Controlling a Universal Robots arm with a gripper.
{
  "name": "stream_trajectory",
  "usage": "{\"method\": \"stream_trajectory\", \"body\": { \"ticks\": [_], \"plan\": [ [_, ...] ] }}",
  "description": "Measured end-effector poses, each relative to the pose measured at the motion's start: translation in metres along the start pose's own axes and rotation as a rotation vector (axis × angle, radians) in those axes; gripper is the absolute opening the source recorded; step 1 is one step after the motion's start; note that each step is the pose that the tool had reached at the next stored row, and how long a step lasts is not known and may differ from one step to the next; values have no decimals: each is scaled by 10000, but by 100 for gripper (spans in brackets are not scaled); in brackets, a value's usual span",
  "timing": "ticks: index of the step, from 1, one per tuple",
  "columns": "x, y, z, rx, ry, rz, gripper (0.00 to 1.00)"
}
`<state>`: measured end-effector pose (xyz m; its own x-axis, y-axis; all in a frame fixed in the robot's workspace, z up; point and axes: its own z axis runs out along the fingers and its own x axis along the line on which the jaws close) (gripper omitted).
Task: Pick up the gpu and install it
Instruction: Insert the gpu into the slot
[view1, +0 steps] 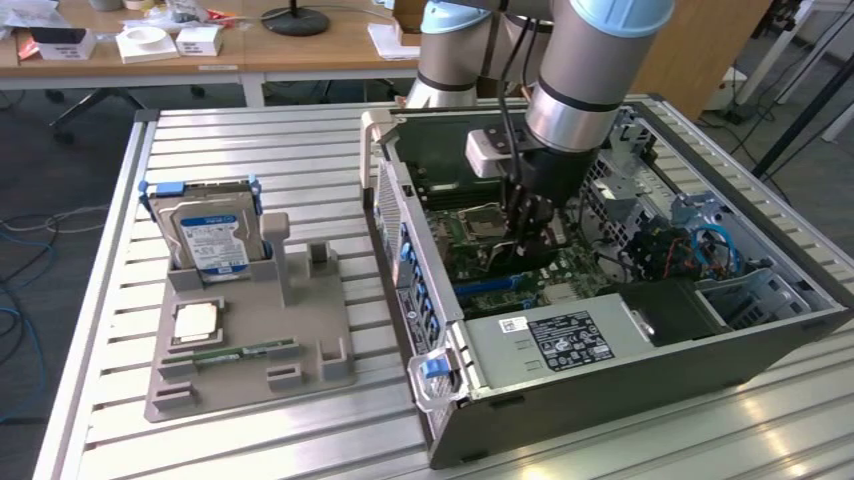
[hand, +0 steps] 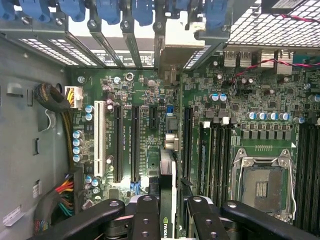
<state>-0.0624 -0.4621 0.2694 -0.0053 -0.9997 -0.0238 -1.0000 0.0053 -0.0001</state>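
**Gpu (hand: 168, 187) clamped in gripper (hand: 167, 202), inside the computer case (view1: 601, 400)**

You have the gripper closed on the gpu. In the wrist view the black fingers (hand: 145, 215) pinch the card from both sides, and it shows edge-on between them with a green logo on its face. The card hangs upright over the motherboard (hand: 150, 90), between the two long black slots (hand: 126, 145) and the memory slots (hand: 215, 155) next to the empty processor socket (hand: 262, 185). You cannot tell from these views whether its lower edge touches a slot yet.

In the exterior view the arm reaches straight down into the open case, with the gripper (view1: 530, 240) at about twelve o'clock from the labelled power supply (view1: 571, 337). The case lies on the slatted table (view1: 267, 140), at three o'clock from the grey holder (view1: 334, 372). In that holder the hard drive (view1: 214, 240) stands upright at the eleven o'clock corner. A square silver chip (view1: 196, 320) lies at six o'clock from the drive, and the green memory stick (view1: 247, 352) lies flat at five o'clock from the chip.
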Motion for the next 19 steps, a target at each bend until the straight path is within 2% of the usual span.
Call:
{"method": "stream_trajectory", "body": {
  "ticks": [19],
  "plan": [
    [1, 57, 2, -1, 0, -3, 26]
  ]
}}
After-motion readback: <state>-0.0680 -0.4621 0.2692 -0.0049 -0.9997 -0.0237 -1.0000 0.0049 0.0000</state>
